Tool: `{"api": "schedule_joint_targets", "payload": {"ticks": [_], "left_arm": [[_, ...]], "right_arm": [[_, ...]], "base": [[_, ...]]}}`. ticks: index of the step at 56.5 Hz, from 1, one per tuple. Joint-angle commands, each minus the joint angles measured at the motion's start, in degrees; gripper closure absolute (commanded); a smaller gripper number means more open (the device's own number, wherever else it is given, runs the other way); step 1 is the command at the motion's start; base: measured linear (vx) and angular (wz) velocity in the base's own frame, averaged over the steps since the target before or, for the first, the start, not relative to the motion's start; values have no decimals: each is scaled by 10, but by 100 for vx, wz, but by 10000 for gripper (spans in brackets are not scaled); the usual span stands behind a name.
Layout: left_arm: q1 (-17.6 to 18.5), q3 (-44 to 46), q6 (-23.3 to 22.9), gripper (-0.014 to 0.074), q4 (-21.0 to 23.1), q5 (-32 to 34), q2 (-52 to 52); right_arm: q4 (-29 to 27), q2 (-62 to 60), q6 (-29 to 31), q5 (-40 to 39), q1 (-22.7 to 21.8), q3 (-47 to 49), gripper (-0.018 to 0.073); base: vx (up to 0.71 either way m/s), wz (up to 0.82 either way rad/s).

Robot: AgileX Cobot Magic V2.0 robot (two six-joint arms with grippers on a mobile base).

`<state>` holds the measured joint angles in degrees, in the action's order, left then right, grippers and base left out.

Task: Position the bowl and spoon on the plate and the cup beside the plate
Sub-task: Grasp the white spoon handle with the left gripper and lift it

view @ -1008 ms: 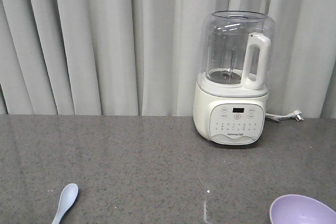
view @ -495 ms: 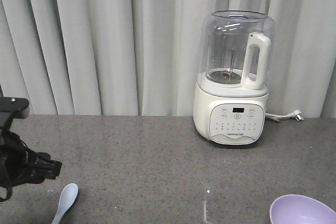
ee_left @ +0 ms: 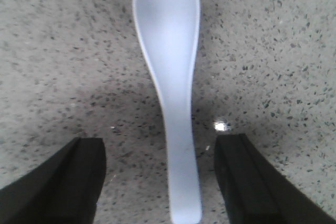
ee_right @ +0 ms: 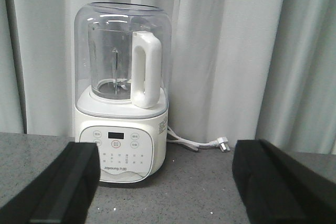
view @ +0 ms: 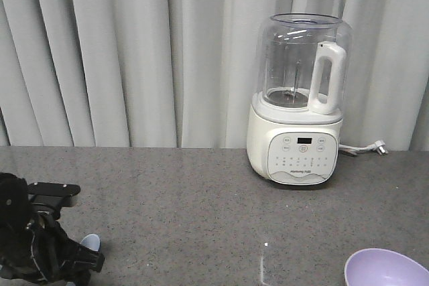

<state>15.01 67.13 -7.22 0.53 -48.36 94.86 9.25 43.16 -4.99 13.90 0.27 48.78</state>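
Over the last second the left arm [view: 33, 239] entered the front view. It was absent, then at the mid-left edge, then low at lower left over the spoon [view: 89, 240], with only the scoop tip showing past it. My read is an approach for the spoon pick, grasp not made yet.

The left gripper [ee_left: 160, 174] was spread, one finger either side of the handle, with a gap on both sides and no contact. The right gripper [ee_right: 168, 182] was also spread and empty, facing the blender [ee_right: 122, 93].

The spoon was pale blue-white smooth plastic, flat on the grey speckled counter [view: 201, 205], hollow side up. In the wrist frame the scoop sat at top centre and the handle ran down the middle. It hadn't shifted.

The lavender bowl [view: 385, 269] sat at lower right, cut by the frame edge, and was unmoved. The plate and cup were not in any view.
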Motion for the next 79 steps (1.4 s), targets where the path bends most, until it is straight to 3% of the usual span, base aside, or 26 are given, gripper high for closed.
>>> {"api": "schedule_joint_targets", "payload": {"ticks": [1, 21, 35, 41, 53, 64, 73, 79], "left_arm": [[14, 19, -6, 42, 4, 21, -11], [14, 19, -10, 51, 5, 56, 13], [14, 19, -10, 129, 4, 49, 33], [14, 19, -10, 229, 4, 43, 35], [14, 19, 3, 606, 1, 41, 34], [14, 19, 15, 604, 1, 53, -9], [14, 19, 38, 604, 5, 83, -104], [14, 19, 38, 604, 5, 93, -183]], "right_arm": [[4, -1, 1, -46, -1, 19, -6], [5, -1, 1, -33, -1, 19, -6], [5, -1, 1, -32, -1, 19, -6], [5, -1, 1, -32, -1, 19, -6], [6, -1, 1, -30, -1, 19, -6], [4, -1, 1, -27, -1, 19, -6], [-2, -4, 0, -8, -1, 19, -6], [-10, -6, -7, 67, -1, 30, -5]], "base": [[0, 0], [0, 0], [0, 0], [0, 0], [0, 0], [0, 0], [0, 0], [0, 0]]}}
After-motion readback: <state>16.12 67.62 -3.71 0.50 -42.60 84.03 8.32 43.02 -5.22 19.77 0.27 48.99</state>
